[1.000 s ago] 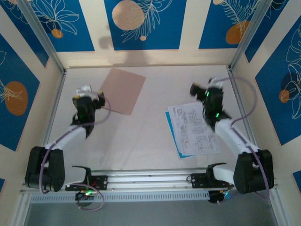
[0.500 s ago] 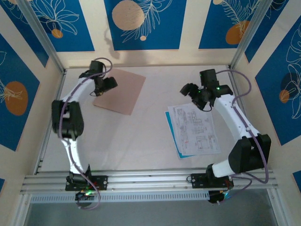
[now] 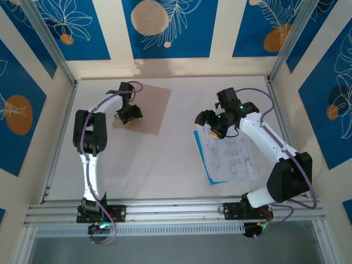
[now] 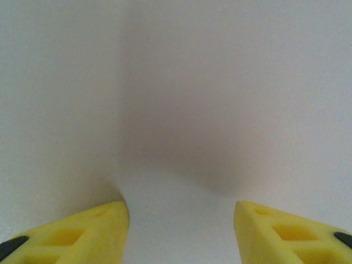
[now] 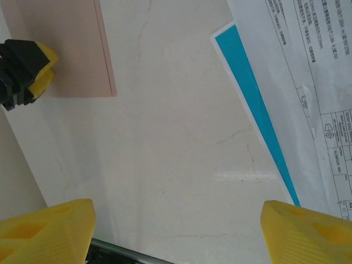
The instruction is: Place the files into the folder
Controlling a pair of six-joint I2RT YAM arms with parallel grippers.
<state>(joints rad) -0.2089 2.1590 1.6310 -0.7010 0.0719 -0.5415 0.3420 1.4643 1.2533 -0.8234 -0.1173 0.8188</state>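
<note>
Left pincer [image 3: 131, 114]: released; the yellow fingertips [image 4: 82, 234] stand apart with nothing between them, low over the left part of the folder [image 3: 149, 104].
Right pincer [image 3: 206, 121]: released, jaws wide, above bare table just beside the far left corner of the files [image 3: 228, 157].
Folder: lies flat and skewed on the far left of the table, well apart from the files; its plain tan face [image 5: 66, 44] shows in the right wrist view.
Files: lie flat, print up, on the right half; a blue edge [image 5: 253, 99] runs along their left side.
Table [image 3: 165, 165]: pale cream, faintly veined.
Near edge: a metal rail [image 3: 176, 208] carries both arm bases.
Room: cream walls with blue panels [image 3: 165, 27] bearing white leaf outlines and orange discs.
</note>
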